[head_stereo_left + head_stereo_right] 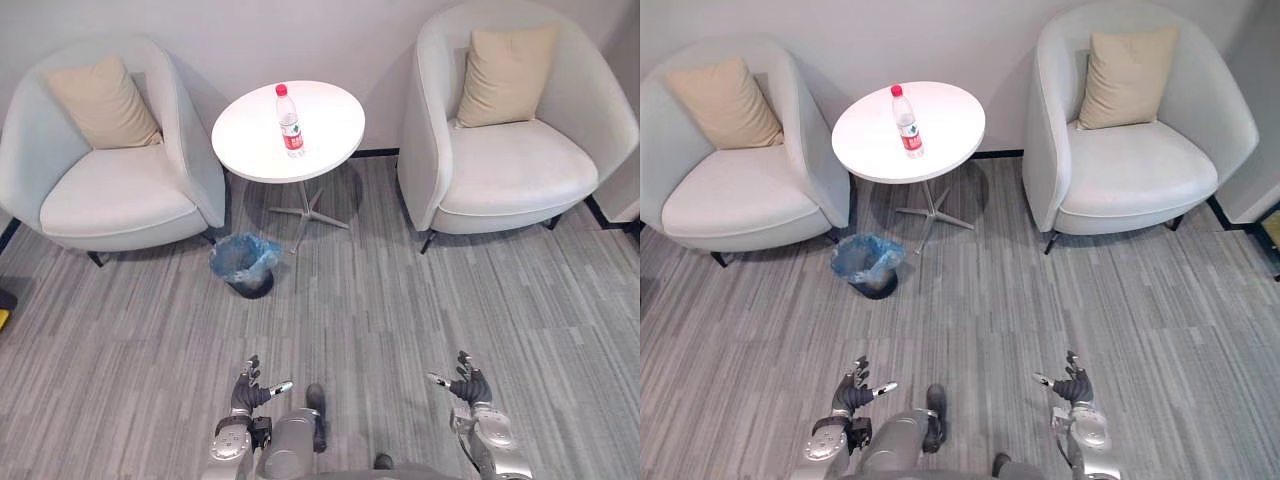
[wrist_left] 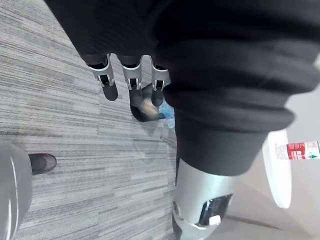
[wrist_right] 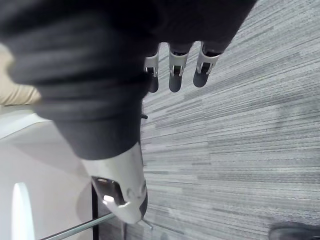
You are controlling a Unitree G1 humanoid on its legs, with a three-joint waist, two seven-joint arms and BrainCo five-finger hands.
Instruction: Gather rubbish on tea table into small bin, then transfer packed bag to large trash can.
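- A round white tea table (image 1: pixel 330 118) stood on a thin metal stem with splayed feet.
- The task's rubbish was a clear plastic bottle (image 1: pixel 290 122). It had a red cap and a red-and-white label band round its lower half.
- The bottle stood upright near the middle of the tea table's top, with nothing touching it.
- A dark small bin (image 1: pixel 251 288) sat on the grey striped carpet (image 1: pixel 400 290), just beside the tea table's feet on the robot's left and on the side nearer the robot.
- The bin was lined with a blue bag (image 1: pixel 240 250), which was bunched and folded out over the rim. Its mouth was open, but I could not tell what lay inside.
- A pale armchair (image 1: pixel 110 200) holding a beige cushion (image 1: pixel 102 102) stood close to the tea table on the robot's left.
- A second armchair (image 1: pixel 515 170) with its own beige cushion (image 1: pixel 505 62) stood close on the robot's right.
- The left hand (image 1: pixel 247 392) hung low over the carpet, well apart from the tea table on its near side. Its fingers (image 2: pixel 110 80) were straight and spread, its thumb stuck out, and it held nothing.
- The left wrist view showed the blue-lined bin beyond those fingertips, with the table's edge and the bottle off to one side.
- The right hand (image 1: pixel 466 385) hung equally far from the tea table. Its fingers (image 3: pixel 175 75) were straight and apart over bare carpet, and it too was empty.
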